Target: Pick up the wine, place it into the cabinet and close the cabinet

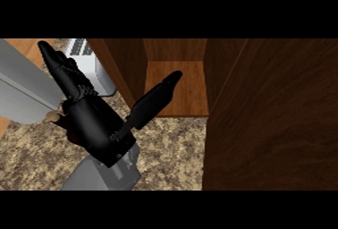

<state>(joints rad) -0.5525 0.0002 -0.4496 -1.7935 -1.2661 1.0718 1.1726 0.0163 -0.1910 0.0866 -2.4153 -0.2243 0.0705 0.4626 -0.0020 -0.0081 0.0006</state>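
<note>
Rightward, cabinet door (271, 116) (open) beside hand (92, 120).

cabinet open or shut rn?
Open: the dark wooden cabinet door is swung out and the lighter wooden shelf inside is exposed and bare.

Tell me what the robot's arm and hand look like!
The robot's black hand has long, slim fingers made of ridged segments, and a thicker, smoother thumb with a rounded tip. It looks a bit like a glove made of armour. Below it, the plain grey forearm is smooth and blocky. No cables, stickers or writing show on either one.
</note>
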